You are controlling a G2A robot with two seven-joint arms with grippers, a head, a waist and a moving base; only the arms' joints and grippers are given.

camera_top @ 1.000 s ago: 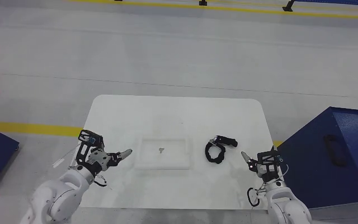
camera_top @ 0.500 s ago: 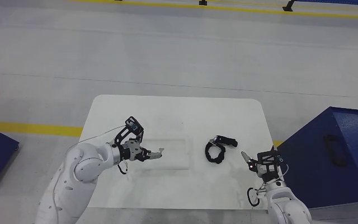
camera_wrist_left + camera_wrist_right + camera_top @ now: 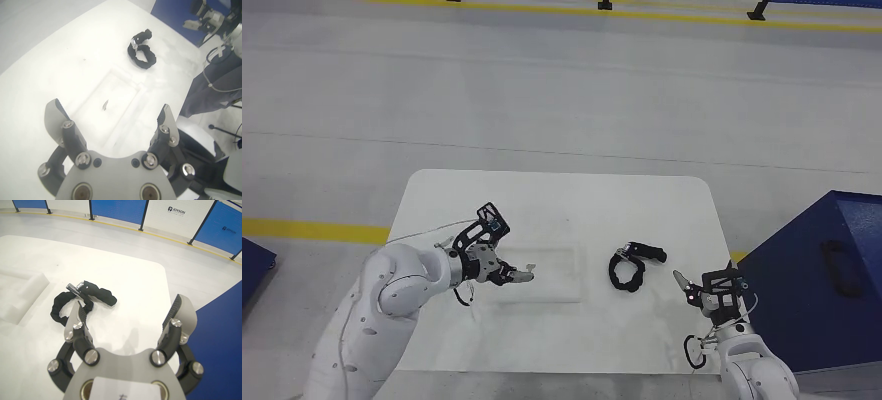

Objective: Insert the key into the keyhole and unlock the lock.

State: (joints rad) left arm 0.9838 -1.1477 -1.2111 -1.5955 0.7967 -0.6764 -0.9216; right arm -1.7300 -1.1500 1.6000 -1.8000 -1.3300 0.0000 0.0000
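Centre-left in top view, left gripper (image 3: 520, 272) hung with jaws apart above white tray (image 3: 562, 288), key (image 3: 105, 105) lay flat in tray, long axis aimed roughly at black lock (image 3: 628, 268) right of centre, right gripper (image 3: 684, 285) sat lower right, jaws apart.

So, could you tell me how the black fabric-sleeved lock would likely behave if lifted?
The black fabric-sleeved lock lies in a loose curl, so it would probably droop and swing rather than hold shape. Its shiny metal end looks denser, so that end may hang lowest.
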